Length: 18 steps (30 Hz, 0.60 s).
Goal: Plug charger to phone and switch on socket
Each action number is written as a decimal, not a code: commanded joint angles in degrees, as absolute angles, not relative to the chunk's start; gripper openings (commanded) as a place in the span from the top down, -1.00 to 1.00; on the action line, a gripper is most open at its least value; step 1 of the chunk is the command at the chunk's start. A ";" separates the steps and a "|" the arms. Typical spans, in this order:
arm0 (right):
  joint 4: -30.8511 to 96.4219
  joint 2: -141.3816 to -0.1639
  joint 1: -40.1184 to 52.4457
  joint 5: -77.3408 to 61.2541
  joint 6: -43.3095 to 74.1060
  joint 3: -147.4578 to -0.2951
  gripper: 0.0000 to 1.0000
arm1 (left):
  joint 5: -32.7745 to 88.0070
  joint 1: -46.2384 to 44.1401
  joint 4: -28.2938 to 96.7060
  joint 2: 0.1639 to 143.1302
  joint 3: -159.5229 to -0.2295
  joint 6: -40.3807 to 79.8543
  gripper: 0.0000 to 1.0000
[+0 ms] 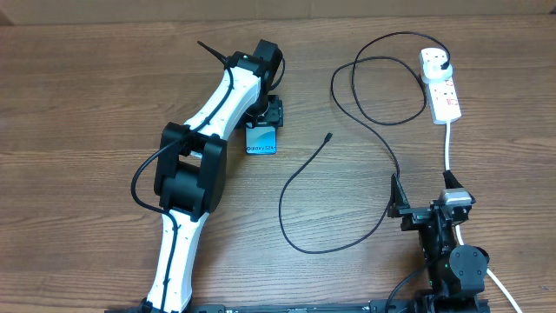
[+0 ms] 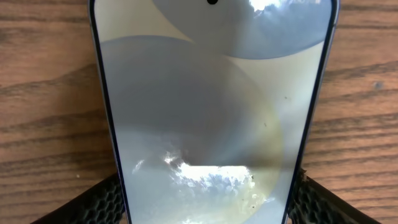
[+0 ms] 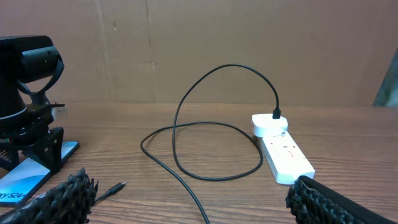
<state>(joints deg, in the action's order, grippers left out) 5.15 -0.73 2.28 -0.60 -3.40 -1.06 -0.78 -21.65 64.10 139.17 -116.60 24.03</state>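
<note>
The phone [image 1: 261,139] lies flat on the wooden table under my left gripper [image 1: 266,117]. In the left wrist view the phone [image 2: 211,112] fills the frame, its screen glaring. My left gripper [image 2: 205,202] straddles it, and the black fingers [image 2: 106,202] sit against its two long edges. The charger cable [image 1: 300,174] loops across the table, its connector tip [image 1: 328,136] [image 3: 115,186] lying loose to the right of the phone. Its plug [image 1: 445,63] [image 3: 277,114] sits in the white socket strip [image 1: 440,87] [image 3: 283,152]. My right gripper [image 1: 426,202] [image 3: 186,193] stands open and holds nothing, near the front edge.
The strip's thick white cord [image 1: 448,148] runs down towards my right arm. A brown cardboard wall [image 3: 249,43] stands behind the table. Bare wood lies between the cable loop and the phone.
</note>
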 commanded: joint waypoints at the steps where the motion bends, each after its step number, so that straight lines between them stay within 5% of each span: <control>1: 4.84 -0.16 2.52 -0.05 -3.20 -0.49 -1.00 | -1.87 -21.78 65.63 140.35 -114.58 24.71 -0.47; 18: 4.84 -0.16 2.52 -0.05 -3.22 -0.49 -1.00 | 2.98 -21.78 73.82 139.90 -120.27 27.44 -0.47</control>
